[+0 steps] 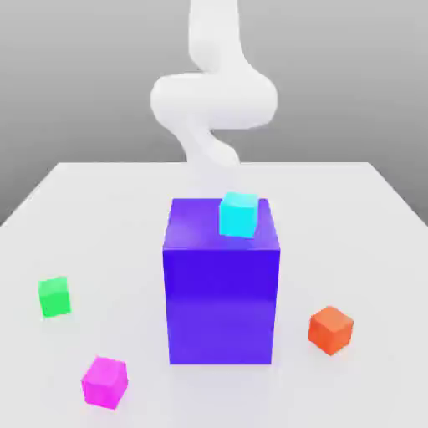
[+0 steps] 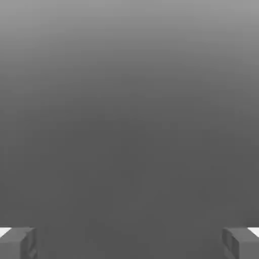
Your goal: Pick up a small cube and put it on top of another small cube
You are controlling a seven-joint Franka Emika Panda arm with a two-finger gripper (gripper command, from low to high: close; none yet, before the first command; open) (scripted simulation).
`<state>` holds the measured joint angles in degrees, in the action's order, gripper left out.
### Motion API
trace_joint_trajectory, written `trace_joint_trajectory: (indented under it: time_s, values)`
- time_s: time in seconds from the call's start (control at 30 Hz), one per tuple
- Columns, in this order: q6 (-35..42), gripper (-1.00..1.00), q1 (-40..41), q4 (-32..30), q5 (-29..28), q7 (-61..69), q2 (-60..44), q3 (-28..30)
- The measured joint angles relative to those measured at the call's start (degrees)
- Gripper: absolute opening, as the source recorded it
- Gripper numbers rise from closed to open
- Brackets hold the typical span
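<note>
Gripper [image 2: 129, 243], hand view: the two fingers stood wide apart at opposite sides, with nothing between them. Beyond them lay a plain dark grey expanse, paler toward one edge, which could not be identified. In the exterior view, the white arm [image 1: 214, 100] hung behind the large blue-purple block [image 1: 221, 305], its lower part fading into the pale background. A cyan cube [image 1: 239, 215] rested on the block's top, toward the exterior view's right. The small magenta cube [image 1: 104, 383], the one judged to be lifted, sat turned on the surface at the exterior view's near left, well apart from the block. A green cube [image 1: 55, 297] lay farther back on that side; an orange-red cube [image 1: 331, 330] lay to the block's right. Likely faults: the block stood between arm and magenta cube, so a low, direct path might have struck it or knocked the cyan cube down; fingers misaligned with the turned faces might have skewed or pushed the magenta cube; an off-centre release might have toppled the stack. Surface: a smooth, whitish table [image 1: 351, 242], faintly reflective before the block. Room: a plain grey backdrop [image 1: 75, 84], darker toward the table's far edge.
</note>
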<state>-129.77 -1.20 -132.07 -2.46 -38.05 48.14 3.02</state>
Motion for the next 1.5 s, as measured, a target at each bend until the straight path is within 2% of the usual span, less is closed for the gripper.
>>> trace_joint_trajectory:
  time_s: [0.5,0.97,1.23,1.5]
  values:
    - [7.6,0.0,-7.6,-2.7,-14.8,47.2,8.6,21.1]
    - [5.5,0.0,-19.2,-6.1,-28.6,88.9,4.7,45.6]
    - [0.5,0.0,-32.7,-7.6,-36.7,110.0,-2.4,62.9]
    - [-4.5,0.0,-56.4,-8.0,-47.7,126.2,-7.8,85.7]
